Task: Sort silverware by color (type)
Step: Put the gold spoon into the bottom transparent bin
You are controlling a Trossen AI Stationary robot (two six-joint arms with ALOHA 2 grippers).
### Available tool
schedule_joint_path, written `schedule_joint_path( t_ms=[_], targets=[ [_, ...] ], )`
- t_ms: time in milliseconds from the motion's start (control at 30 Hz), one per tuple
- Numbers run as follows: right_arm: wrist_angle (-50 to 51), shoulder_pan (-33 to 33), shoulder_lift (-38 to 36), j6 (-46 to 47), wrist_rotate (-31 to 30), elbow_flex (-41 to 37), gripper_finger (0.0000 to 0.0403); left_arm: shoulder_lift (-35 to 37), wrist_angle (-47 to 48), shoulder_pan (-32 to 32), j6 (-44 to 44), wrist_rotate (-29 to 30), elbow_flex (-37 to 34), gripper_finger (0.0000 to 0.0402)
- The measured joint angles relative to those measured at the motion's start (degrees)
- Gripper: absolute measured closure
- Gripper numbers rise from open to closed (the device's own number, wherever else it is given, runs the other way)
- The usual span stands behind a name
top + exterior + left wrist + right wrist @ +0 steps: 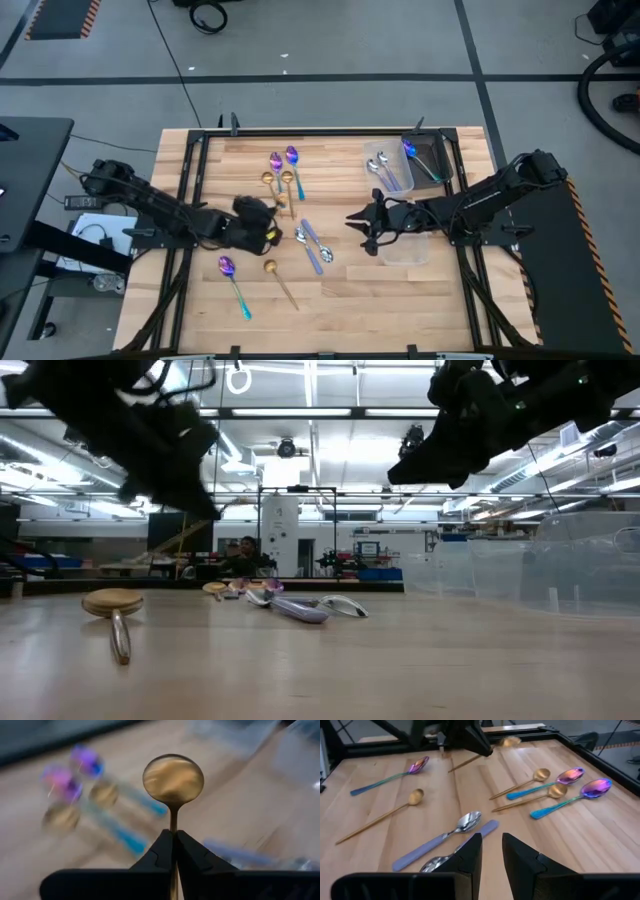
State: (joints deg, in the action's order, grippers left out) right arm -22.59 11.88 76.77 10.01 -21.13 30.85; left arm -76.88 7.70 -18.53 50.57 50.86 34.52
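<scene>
Left gripper (pixel 173 851) clamped tight on the slim handle of a gold spoon (pixel 173 778), raised clear of the wooden table (pixel 440 300) near its middle. Right gripper (pixel 491 851) parted a little, holding nothing — poised over two silver spoons (pixel 462 823) with lilac handles. Beyond these, two purple-blue spoons (pixel 592 789) and two more gold ones (pixel 540 774) side by side. Another purple-blue spoon (pixel 229 268) and gold spoon (pixel 272 270) on the near edge. Clear containers (pixel 432 158) at right, spoons inside the far one.

Around the pale wooden table (pixel 400 300) lies a grey concrete floor (pixel 330 40) crossed by dark lines, while beyond the tabletop a workshop hall stretches under bright ceiling strip lights (pixel 330 412), with a seated person (pixel 246 550) far off.
</scene>
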Motion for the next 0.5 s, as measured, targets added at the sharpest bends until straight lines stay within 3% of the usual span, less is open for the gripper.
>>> schedule_joint_path(
  t_ms=[167, 300, 500],
  targets=[
    [-3.1, -1.0, 0.0, -1.5, 1.6, 0.0, 0.0311, 0.0, -17.3, 2.6, -17.9, -1.4, 0.0, 0.0385],
    [-5.2, -1.6, 0.0, -1.2, 4.7, 0.0, 0.0298, 0.0, -24.7, 4.4, -24.1, -3.8, 0.0, 0.0385],
    [-7.0, -1.7, 0.0, -1.6, 4.5, 0.0, 0.0271, 0.0, -34.7, 6.4, -31.5, -8.8, 0.0, 0.0385]
  ],
)
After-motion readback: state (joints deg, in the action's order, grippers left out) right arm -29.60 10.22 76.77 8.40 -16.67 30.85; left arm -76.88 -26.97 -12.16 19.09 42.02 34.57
